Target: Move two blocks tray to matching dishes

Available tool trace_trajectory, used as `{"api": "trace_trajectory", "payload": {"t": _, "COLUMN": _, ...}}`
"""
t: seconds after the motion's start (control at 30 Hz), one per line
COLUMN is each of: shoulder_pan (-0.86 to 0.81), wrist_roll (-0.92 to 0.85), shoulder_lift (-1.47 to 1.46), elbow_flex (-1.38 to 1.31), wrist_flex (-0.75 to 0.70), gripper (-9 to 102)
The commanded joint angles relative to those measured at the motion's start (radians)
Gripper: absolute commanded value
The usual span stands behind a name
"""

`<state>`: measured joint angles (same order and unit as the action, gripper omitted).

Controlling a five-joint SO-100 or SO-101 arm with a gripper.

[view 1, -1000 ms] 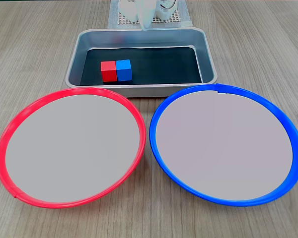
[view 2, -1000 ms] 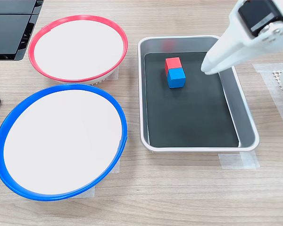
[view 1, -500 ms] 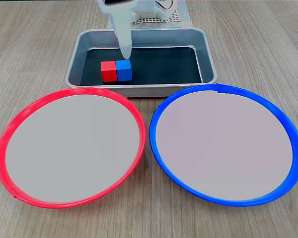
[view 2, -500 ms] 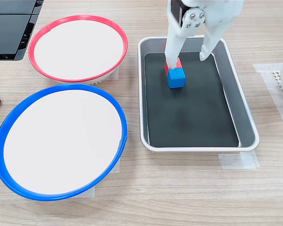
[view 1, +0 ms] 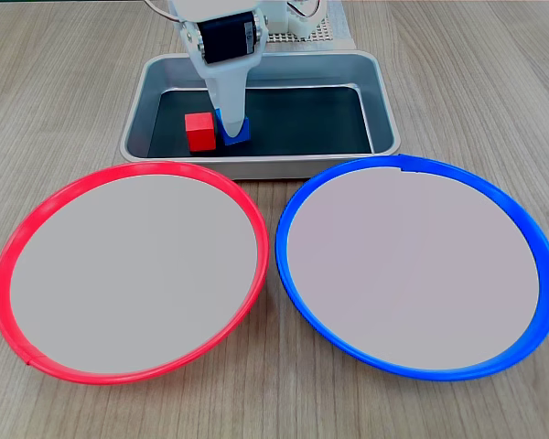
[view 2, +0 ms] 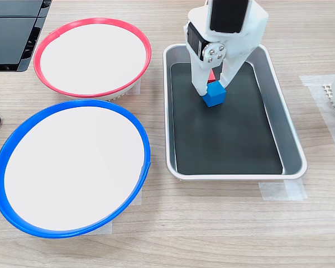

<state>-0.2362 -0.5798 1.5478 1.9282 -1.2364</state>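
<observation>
Blue is the colour between the fingers: in a fixed view from the front, the gripper is standing down inside the tray, having come down over the last second, and is pinching the blue block, which is now sitting skewed and slightly apart from the red block (they were flush side by side before). Both the red-rimmed dish and the blue-rimmed dish are lying empty in front.

In the other fixed view, the gripper is closing its two fingers on the blue block, with the red block mostly hidden behind. The grasp seems made; lifting toward the blue-rimmed dish is likely next.
</observation>
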Motion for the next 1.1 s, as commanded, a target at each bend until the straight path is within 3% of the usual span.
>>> {"api": "trace_trajectory", "payload": {"t": 0.0, "shoulder_pan": 0.014, "wrist_roll": -0.003, "shoulder_lift": 0.015, "elbow_flex": 0.003, "wrist_flex": 0.005, "gripper": 0}}
{"api": "trace_trajectory", "payload": {"t": 0.13, "shoulder_pan": 0.080, "wrist_roll": 0.055, "shoulder_lift": 0.044, "elbow_flex": -0.114, "wrist_flex": -0.143, "gripper": 0}}
{"api": "trace_trajectory", "payload": {"t": 0.17, "shoulder_pan": 0.135, "wrist_roll": 0.107, "shoulder_lift": 0.055, "elbow_flex": -0.221, "wrist_flex": -0.229, "gripper": 0}}
{"api": "trace_trajectory", "payload": {"t": 0.27, "shoulder_pan": 0.242, "wrist_roll": 0.209, "shoulder_lift": 0.040, "elbow_flex": -0.471, "wrist_flex": -0.304, "gripper": 0}}
{"api": "trace_trajectory", "payload": {"t": 0.33, "shoulder_pan": 0.302, "wrist_roll": 0.270, "shoulder_lift": -0.012, "elbow_flex": -0.635, "wrist_flex": -0.264, "gripper": 0}}
{"api": "trace_trajectory", "payload": {"t": 0.4, "shoulder_pan": 0.359, "wrist_roll": 0.299, "shoulder_lift": -0.080, "elbow_flex": -0.727, "wrist_flex": -0.132, "gripper": 0}}
{"api": "trace_trajectory", "payload": {"t": 0.47, "shoulder_pan": 0.408, "wrist_roll": 0.281, "shoulder_lift": -0.167, "elbow_flex": -0.723, "wrist_flex": 0.058, "gripper": 0}}
{"api": "trace_trajectory", "payload": {"t": 0.53, "shoulder_pan": 0.422, "wrist_roll": 0.233, "shoulder_lift": -0.227, "elbow_flex": -0.695, "wrist_flex": 0.135, "gripper": 0}}
{"api": "trace_trajectory", "payload": {"t": 0.77, "shoulder_pan": 0.393, "wrist_roll": 0.098, "shoulder_lift": -0.353, "elbow_flex": -0.669, "wrist_flex": 0.178, "gripper": 26}}
{"api": "trace_trajectory", "payload": {"t": 0.87, "shoulder_pan": 0.382, "wrist_roll": 0.075, "shoulder_lift": -0.345, "elbow_flex": -0.664, "wrist_flex": 0.163, "gripper": 27}}
{"api": "trace_trajectory", "payload": {"t": 0.97, "shoulder_pan": 0.365, "wrist_roll": 0.058, "shoulder_lift": -0.284, "elbow_flex": -0.669, "wrist_flex": 0.066, "gripper": 0}}
{"api": "trace_trajectory", "payload": {"t": 1.07, "shoulder_pan": 0.296, "wrist_roll": 0.060, "shoulder_lift": -0.130, "elbow_flex": -0.640, "wrist_flex": -0.176, "gripper": 0}}
